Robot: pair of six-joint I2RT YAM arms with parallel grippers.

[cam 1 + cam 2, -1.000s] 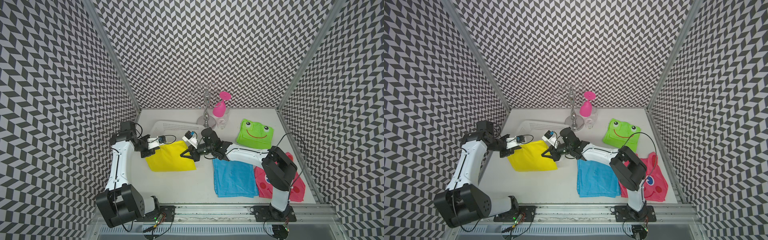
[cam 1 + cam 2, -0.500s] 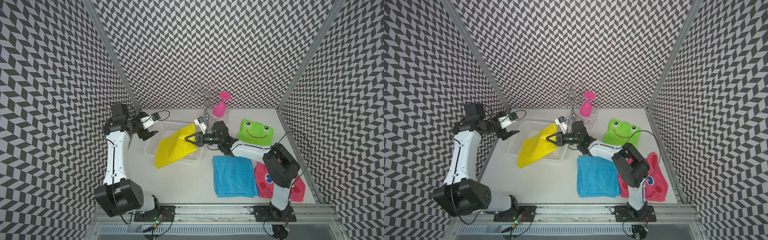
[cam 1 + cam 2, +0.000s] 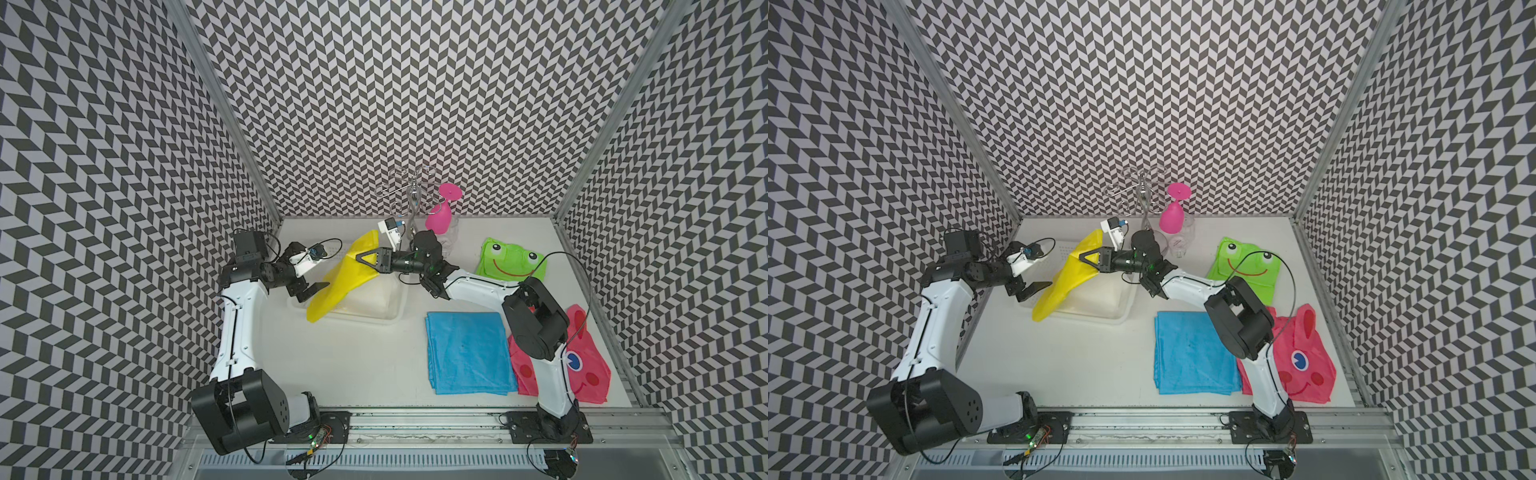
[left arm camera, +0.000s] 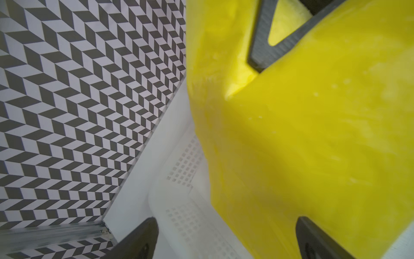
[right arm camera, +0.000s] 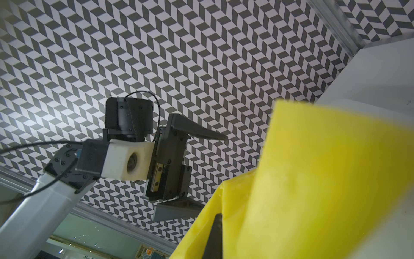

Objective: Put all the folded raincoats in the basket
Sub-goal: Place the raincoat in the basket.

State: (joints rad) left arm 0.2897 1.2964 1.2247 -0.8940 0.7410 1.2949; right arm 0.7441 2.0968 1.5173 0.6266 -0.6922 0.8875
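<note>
Yellow first: saw folded raincoat (image 3: 345,278) hanging slanted over white perforated basket (image 3: 374,322), lower corner lapping basket's front-left rim in both top views. Found right gripper (image 3: 360,259) clamped tight on raincoat's upper edge. Found left gripper (image 5: 208,172) just beside raincoat, jaws wide apart, gripping nothing. Couldn't tell whether fabric touched basket floor. Noted blue cloth (image 3: 467,353), green frog bag (image 3: 507,262) and pink bag (image 3: 586,365) lying flat on table (image 3: 365,374), on right arm's side.
</note>
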